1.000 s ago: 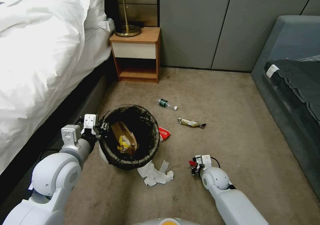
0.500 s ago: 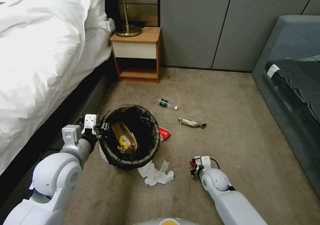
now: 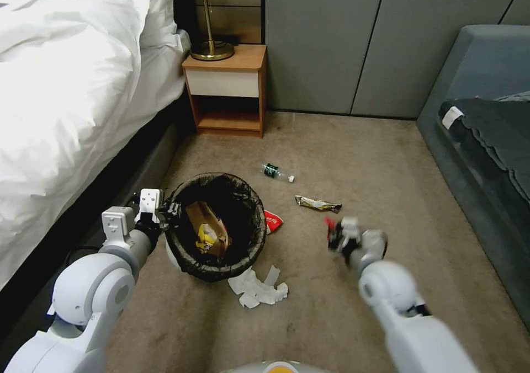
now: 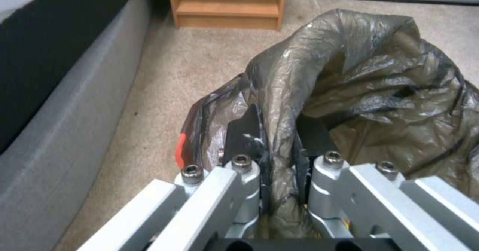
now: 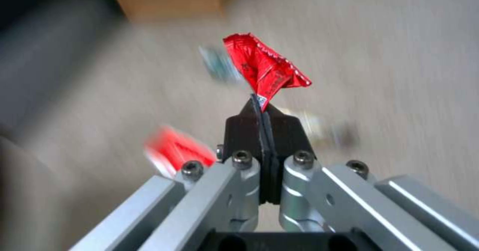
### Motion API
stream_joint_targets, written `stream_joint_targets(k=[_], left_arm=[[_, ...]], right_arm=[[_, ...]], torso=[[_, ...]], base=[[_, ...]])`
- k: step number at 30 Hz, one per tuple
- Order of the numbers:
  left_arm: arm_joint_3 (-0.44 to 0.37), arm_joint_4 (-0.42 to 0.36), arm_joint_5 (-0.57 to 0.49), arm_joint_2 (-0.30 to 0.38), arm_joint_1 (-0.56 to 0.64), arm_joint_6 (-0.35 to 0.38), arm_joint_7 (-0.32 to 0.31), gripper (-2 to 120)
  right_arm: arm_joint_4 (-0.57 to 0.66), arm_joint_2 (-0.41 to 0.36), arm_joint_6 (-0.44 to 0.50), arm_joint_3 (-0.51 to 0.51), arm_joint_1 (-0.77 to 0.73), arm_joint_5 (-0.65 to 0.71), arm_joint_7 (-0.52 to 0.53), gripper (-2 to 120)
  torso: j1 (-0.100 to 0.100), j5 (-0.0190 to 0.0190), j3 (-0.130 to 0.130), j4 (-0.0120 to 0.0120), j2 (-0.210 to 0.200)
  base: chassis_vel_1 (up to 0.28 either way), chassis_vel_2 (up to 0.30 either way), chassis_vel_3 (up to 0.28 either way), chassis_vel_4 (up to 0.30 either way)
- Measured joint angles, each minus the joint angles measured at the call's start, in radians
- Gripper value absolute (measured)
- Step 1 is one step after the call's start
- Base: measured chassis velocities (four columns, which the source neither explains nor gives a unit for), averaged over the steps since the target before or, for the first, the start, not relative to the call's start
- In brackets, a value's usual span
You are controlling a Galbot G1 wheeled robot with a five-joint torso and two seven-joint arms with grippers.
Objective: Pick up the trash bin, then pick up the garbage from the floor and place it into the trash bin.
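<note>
bedroom, tan carpet (image 3: 353, 158) between a white-duveted bed (image 3: 72, 86) and a grey sofa (image 3: 480, 113), wooden nightstand (image 3: 226, 89) at the far wall; trash bin (image 3: 218, 227) hangs off the floor near the bed side, dark liner folded over its rim, a tan paper bag (image 3: 207, 232) and yellow wrapper already inside; left gripper (image 4: 277, 157) is clamped on the liner at the rim, one pad either side of the plastic; just beside the bin lie a red packet (image 3: 272, 220) and crumpled white tissues (image 3: 258, 289); farther out, a snack wrapper (image 3: 317, 203) and a small bottle (image 3: 275, 171); right gripper (image 5: 263, 109) is raised above the floor right of the bin, pads pressed together on a small red wrapper (image 5: 264, 69); judged step: carrying this piece to the bin; next move calls for swinging left until the wrapper is over the bin mouth, then opening; light foil may cling to the pads.
</note>
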Motion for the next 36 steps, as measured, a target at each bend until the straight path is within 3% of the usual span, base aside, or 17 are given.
stream_joint_targets(k=[5,8,9,14,20,24,36], left_arm=[[0.002,-0.002,0.004,-0.005,0.002,0.000,-0.001,6],[0.005,-0.006,0.011,-0.014,0.009,0.000,0.001,6],[0.005,-0.006,0.011,-0.014,0.009,0.000,0.001,6],[-0.003,-0.013,0.013,-0.014,0.019,0.000,0.007,6],[-0.004,-0.013,0.016,-0.016,0.015,0.000,0.008,6],[-0.003,-0.007,0.023,-0.022,0.013,0.000,0.009,6],[-0.006,0.005,0.026,-0.028,0.007,0.000,0.009,6]], right_arm=[[0.126,-0.089,-0.023,0.018,0.052,0.148,0.027,0],[0.254,-0.223,-0.038,0.035,0.168,0.365,0.034,0],[0.254,-0.223,-0.038,0.035,0.168,0.365,0.034,0],[0.288,-0.299,-0.014,-0.025,0.325,0.471,-0.066,0],[0.250,-0.308,-0.006,-0.203,0.546,0.591,-0.097,0],[0.215,-0.283,-0.004,-0.403,0.671,0.705,-0.040,0],[0.167,-0.228,-0.016,-0.670,0.664,0.730,0.056,0]], torso=[[0.000,0.0000,0.000,-0.0001,0.000],[0.000,0.0000,0.000,0.0001,0.000],[0.000,0.0000,0.000,0.0001,0.000],[0.000,0.0001,0.000,-0.0001,0.000],[0.000,-0.0004,0.000,0.0002,0.000],[0.000,-0.0003,0.000,0.0001,0.000],[0.000,-0.0003,0.000,0.0000,0.000]], base=[[0.000,0.000,0.000,0.000],[0.000,0.000,0.000,0.000],[0.000,0.000,0.000,0.000],[0.000,0.000,0.000,0.000],[0.000,0.000,0.000,0.000],[0.000,0.000,0.000,0.000],[0.000,0.000,0.000,0.000]])
